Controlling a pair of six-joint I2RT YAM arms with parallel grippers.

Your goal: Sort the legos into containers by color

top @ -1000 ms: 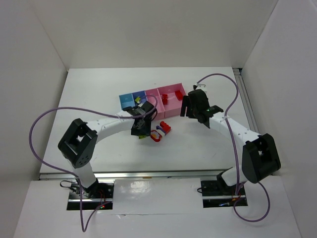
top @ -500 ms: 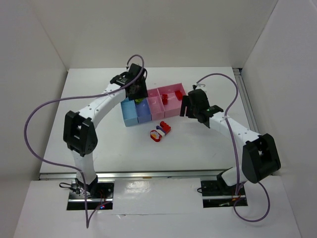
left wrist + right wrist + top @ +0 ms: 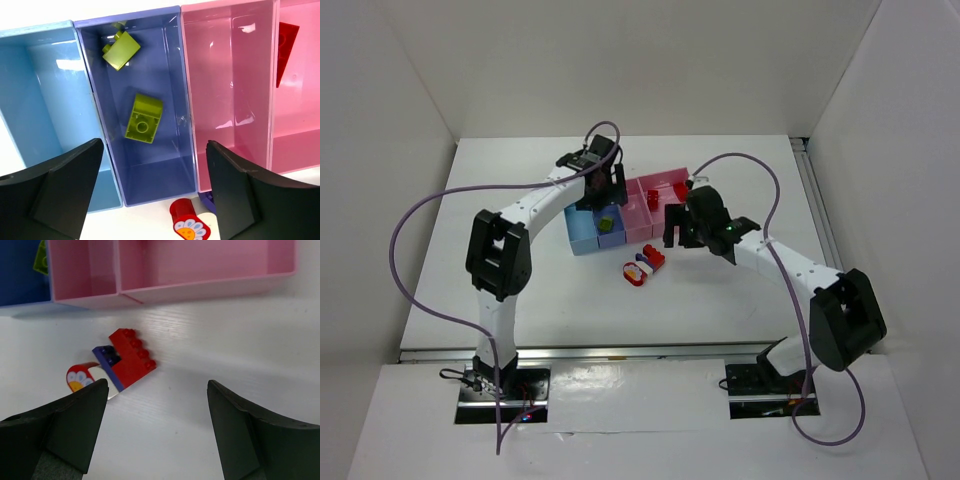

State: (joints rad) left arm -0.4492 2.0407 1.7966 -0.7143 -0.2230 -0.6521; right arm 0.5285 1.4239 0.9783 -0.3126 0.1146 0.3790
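Left fingers spread wide, empty, green lego between them in darker-blue tray.

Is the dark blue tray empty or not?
Not empty: the dark blue tray holds two yellow-green bricks, one mid-tray, one tilted at the far end.

I see white table. Tray row sits directly on it, far of centre. Just beside trays' near edge, loose cluster on bare surface: red brick touching blue-purple brick, red-and-white piece alongside.
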